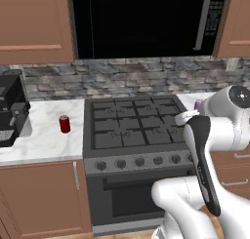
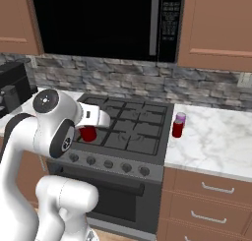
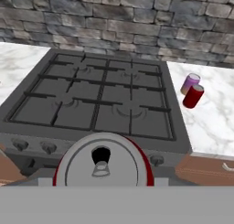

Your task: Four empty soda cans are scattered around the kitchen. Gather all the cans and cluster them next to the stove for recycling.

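My gripper (image 2: 90,127) is shut on a red soda can (image 2: 87,135), held up in front of the middle of the stove (image 2: 129,132). In the hand view that can's silvery top (image 3: 103,166) sits close at the bottom, in front of the stove's grates (image 3: 98,102). On the counter right of the stove stand a second red can (image 2: 177,129) and a purple-pink can (image 2: 180,118), touching or nearly so; the hand view shows them too, red (image 3: 193,96) and purple-pink (image 3: 190,83). A third red can (image 1: 64,124) stands upright on the left counter, apart from the stove (image 1: 132,128).
A black microwave (image 1: 141,21) hangs above the stove. A black coffee machine (image 1: 12,111) occupies the left counter's far end. Marble counters (image 2: 216,141) flank the stove, with a stone backsplash (image 1: 122,77) behind and wooden drawers (image 2: 206,195) below.
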